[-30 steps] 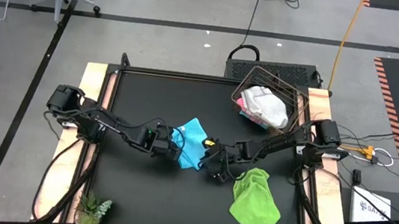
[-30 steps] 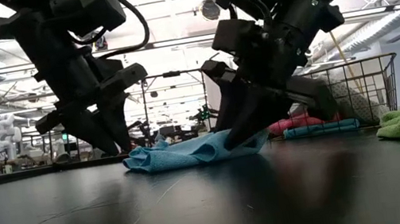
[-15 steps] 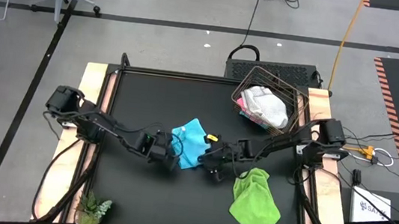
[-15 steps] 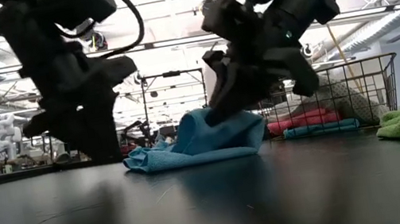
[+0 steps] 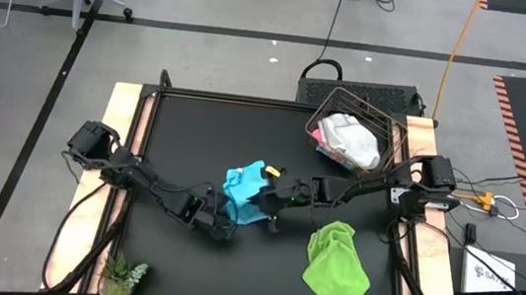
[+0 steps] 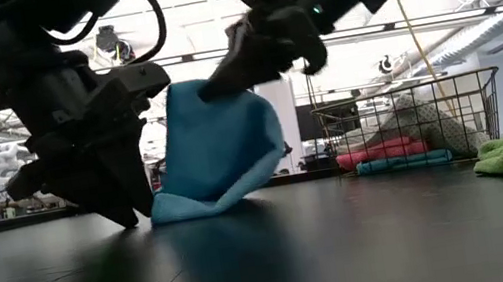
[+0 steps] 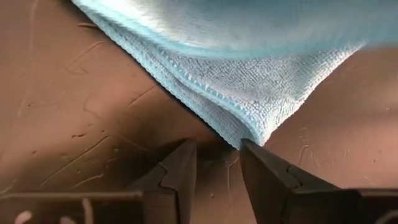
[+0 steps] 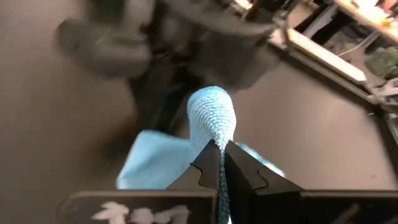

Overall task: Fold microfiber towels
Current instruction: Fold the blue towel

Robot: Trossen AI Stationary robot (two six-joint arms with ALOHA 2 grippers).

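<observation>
near the middle of my black table (image 5: pixel 176 128) the light blue towel (image 5: pixel 243 193) is only partway into its fold: my right gripper (image 5: pixel 260 189) is clenched on one edge of it and holds that edge up off the surface, so the cloth stands like a tent in the low view while its bottom edge lies on the table. i judge this is the first fold of this cloth, not yet laid over. the lime green towel (image 5: pixel 336 267) lies crumpled near the front right, untouched as far as i can see, and a wire basket (image 5: pixel 384 132) at the back right holds a white-grey towel (image 5: pixel 349 137) with a pink one (image 6: pixel 373 154) and another light blue one (image 6: pixel 407 161) under it; whether those are folded i cannot tell. my left gripper (image 5: pixel 217 224) sits low at the towel's near corner, fingers (image 7: pixel 180 171) parted and holding nothing, tips just beside the cloth's point. my right arm reaches in from the right, wrist raised, while my left arm stretches long and low across from the left edge
</observation>
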